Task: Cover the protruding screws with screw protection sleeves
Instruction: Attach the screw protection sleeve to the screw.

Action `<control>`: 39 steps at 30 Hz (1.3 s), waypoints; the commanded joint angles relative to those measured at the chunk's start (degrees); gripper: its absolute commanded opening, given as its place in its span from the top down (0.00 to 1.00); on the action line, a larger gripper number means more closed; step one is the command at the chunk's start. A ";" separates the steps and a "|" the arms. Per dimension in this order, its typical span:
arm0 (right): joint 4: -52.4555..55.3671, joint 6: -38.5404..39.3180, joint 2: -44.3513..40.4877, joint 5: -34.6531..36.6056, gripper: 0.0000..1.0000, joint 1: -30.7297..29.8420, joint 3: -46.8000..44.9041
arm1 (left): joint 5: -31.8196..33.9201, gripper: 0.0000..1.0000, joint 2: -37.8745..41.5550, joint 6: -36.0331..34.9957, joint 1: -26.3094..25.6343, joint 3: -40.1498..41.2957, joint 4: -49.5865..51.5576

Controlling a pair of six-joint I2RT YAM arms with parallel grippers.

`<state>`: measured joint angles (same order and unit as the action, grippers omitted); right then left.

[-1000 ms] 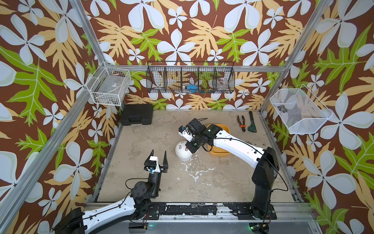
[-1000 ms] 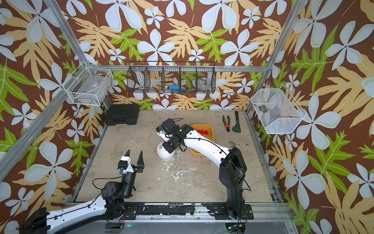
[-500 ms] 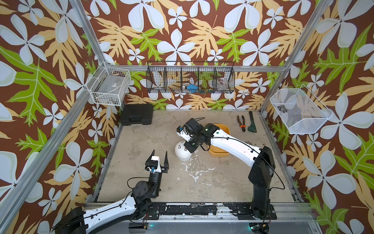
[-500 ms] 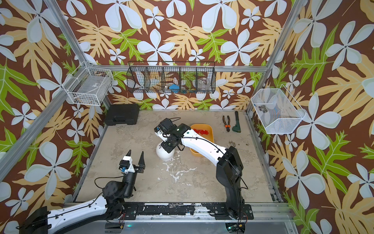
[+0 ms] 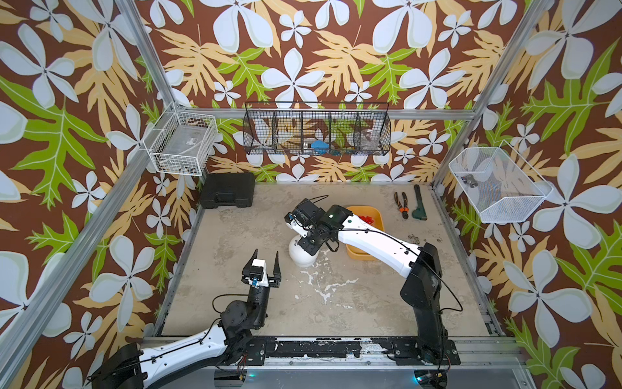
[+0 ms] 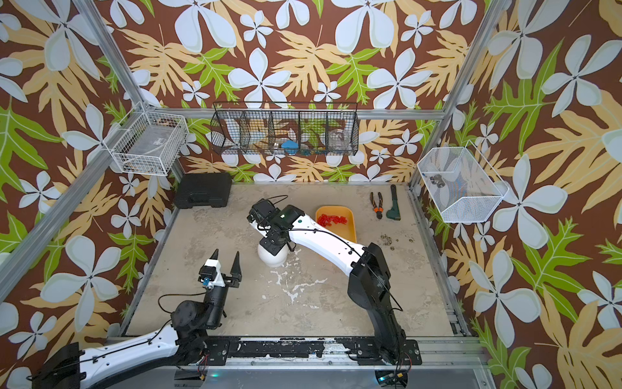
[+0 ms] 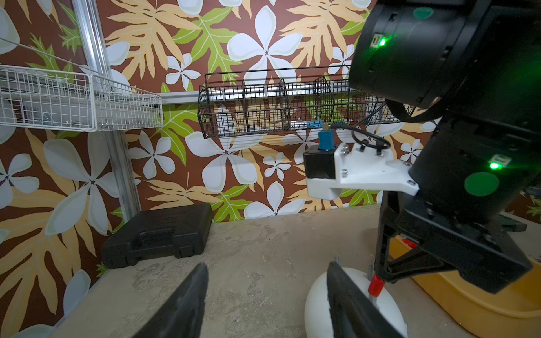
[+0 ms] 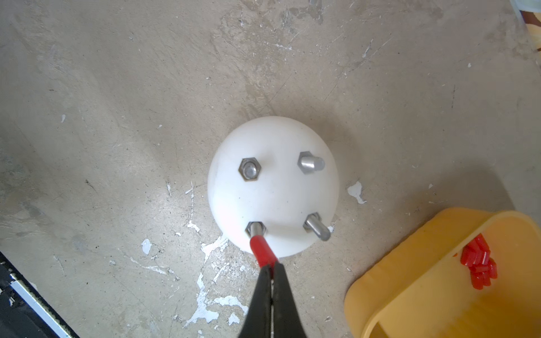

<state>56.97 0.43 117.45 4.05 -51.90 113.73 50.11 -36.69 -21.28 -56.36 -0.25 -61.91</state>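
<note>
Sleeve fitting, first of four: right hand point(image 8: 270, 267) clamped on red sleeve point(image 8: 261, 248) atop screw point(image 8: 256, 228); left hand point(image 5: 266, 256) open, idle. Next, probably: press straight down, then release.

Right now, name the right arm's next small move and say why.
Probably press the red sleeve down along its screw. The right pincer is shut on the sleeve, and bare metal shows between it and the white dome, so it looks only partly seated.
</note>
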 commanded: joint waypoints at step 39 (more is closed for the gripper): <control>4.86 1.34 2.53 6.10 1.00 -2.85 3.69 | -0.10 0.34 -0.21 -0.06 0.28 4.65 -0.86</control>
<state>60.07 2.15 120.40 9.37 -54.72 117.93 50.09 -36.80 -21.28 -56.25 -0.25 -61.87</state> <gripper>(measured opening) 0.049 0.657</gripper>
